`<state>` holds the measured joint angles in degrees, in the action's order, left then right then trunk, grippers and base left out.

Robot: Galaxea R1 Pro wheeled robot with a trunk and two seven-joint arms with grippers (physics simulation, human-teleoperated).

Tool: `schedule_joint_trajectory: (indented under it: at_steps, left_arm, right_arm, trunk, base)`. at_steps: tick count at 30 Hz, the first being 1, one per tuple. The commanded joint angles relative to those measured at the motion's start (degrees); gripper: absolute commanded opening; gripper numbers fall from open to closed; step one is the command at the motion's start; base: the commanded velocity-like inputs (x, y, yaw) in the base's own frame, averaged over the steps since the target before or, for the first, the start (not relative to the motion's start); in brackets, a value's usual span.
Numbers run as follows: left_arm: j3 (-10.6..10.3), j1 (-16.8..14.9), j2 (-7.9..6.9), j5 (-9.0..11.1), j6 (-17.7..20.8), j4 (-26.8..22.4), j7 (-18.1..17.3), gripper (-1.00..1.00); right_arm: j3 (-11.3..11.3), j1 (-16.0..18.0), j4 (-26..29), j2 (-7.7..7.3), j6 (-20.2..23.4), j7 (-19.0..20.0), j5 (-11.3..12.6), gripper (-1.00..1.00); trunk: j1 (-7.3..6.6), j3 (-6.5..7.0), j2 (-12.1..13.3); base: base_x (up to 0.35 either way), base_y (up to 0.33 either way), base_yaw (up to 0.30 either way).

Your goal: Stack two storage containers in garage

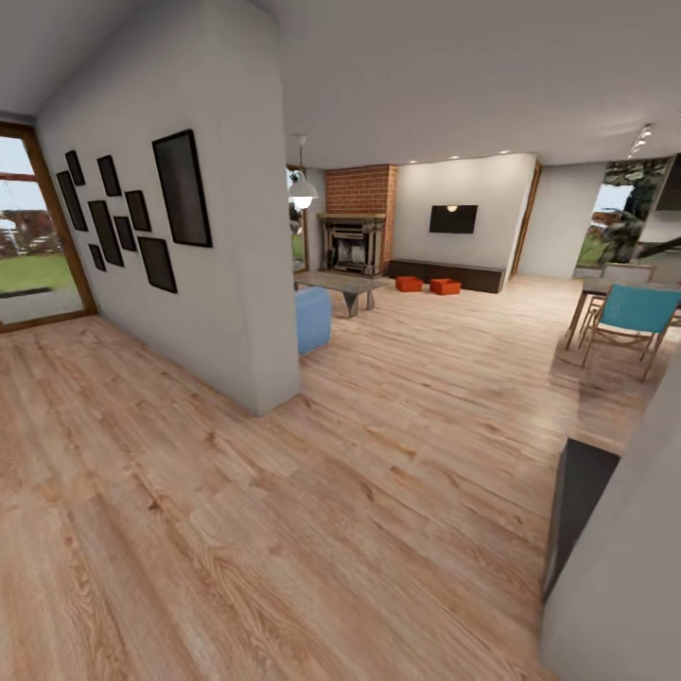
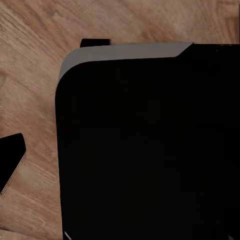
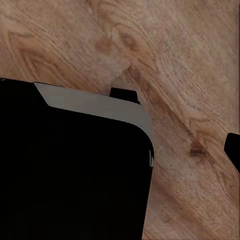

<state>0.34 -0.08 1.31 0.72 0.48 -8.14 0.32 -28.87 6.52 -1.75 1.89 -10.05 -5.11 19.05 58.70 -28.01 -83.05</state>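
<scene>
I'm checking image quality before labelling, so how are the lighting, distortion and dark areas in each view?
Head view: bright, even light, wide-angle stretch at the edges; the two storage containers look small and far off but sharp. Left wrist view: a near-black body hides detail over the plank floor. Right wrist view: the same, slightly soft.

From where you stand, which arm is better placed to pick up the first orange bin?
Neither yet. Both orange bins sit far across the wood floor by the dark cabinet. They lie slightly right of centre, so the right arm may get there first. Drive closer, then decide.
</scene>
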Motion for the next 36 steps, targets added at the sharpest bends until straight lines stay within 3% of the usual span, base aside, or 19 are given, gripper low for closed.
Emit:
schedule_joint_trajectory:
  at_steps: [1,36]
  left_arm:
    - [0.02,-0.01,0.01,0.08,0.06,-0.05,0.03,1.00]
    - [0.02,-0.01,0.09,0.08,0.14,-0.03,0.03,1.00]
  right_arm:
    - [-0.48,0.05,-0.18,0.05,-0.32,-0.08,0.44,1.00]
    - [-0.48,0.03,-0.18,0.03,-0.32,-0.08,0.37,1.00]
  trunk:
    - [0.03,-0.06,-0.02]
    - [0.03,-0.06,-0.02]
  base:
    - [0.320,0.000,-0.005]
    - [0.320,0.000,-0.001]
